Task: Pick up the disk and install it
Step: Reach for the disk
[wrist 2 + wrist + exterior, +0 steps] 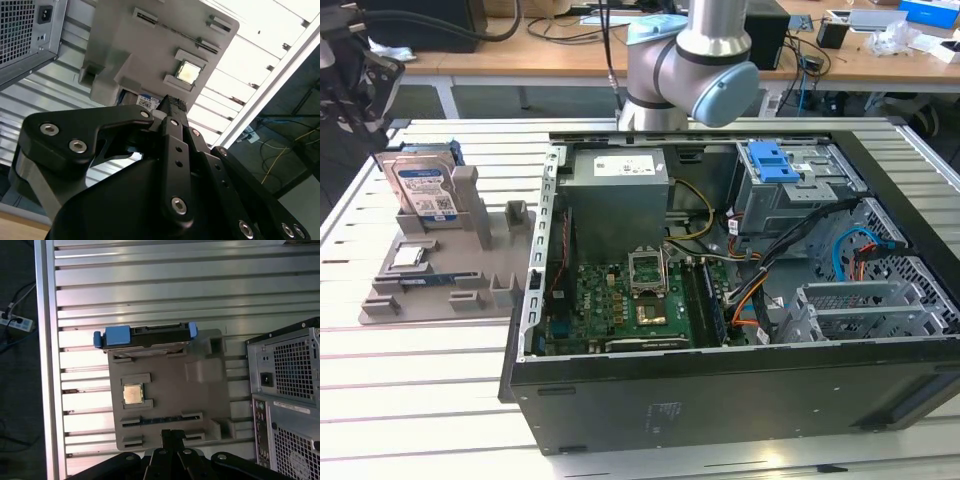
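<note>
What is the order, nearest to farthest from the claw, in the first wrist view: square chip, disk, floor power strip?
From the claw:
1. Chip, in the grey holder's recess.
2. Disk, on edge at the holder's far end.
3. Power strip, beyond the table's edge.

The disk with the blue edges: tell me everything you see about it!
The disk is a silver metal box with a white-and-blue label and a blue plastic bracket around it. It stands upright on its edge in a slot of the grey holder tray, outside the computer case, on the exterior view's left. The gripper is apart from it.
</note>
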Motion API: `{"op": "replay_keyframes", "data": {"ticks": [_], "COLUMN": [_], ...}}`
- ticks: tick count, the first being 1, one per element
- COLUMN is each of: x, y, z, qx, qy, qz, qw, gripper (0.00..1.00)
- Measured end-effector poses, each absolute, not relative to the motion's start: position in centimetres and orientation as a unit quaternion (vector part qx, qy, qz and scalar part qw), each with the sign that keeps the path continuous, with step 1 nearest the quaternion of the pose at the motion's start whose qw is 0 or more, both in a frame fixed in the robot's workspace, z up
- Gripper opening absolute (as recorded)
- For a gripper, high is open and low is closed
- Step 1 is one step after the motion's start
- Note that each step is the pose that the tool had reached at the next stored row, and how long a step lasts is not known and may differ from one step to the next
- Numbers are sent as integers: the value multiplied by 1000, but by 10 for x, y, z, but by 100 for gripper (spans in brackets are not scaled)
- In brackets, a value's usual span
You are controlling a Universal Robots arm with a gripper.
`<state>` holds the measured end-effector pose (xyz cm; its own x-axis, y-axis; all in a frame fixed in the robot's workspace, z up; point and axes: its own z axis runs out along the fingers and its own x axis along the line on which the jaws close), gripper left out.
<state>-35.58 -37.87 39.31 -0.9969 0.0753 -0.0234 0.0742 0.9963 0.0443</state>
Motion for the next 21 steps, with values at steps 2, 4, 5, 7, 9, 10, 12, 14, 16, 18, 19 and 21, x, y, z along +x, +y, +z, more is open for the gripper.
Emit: {"op": "replay_keyframes", "data": {"ticks": [2,4,5,7,9,10,12,14,16,18,19,21], "x": [-359,-362,-364,-368,-372,-375,-378,-382,-386,-387,-387,-387], "y": [-378,-378,-378,-377,-377,-376,-373,-369,-365,-360,-357,-349], "z": [393,393,393,393,393,393,393,393,393,393,393,393], "qx": [37,37,37,37,37,37,37,37,37,37,37,37], "qy": [999,999,999,999,999,999,999,999,999,999,999,999], "qz": [22,22,22,22,22,22,22,22,22,22,22,22], "qw": [12,13,12,12,12,13,13,12,12,13,12,12], "gripper": [11,11,11,11,11,11,11,11,11,11,11,11]}}
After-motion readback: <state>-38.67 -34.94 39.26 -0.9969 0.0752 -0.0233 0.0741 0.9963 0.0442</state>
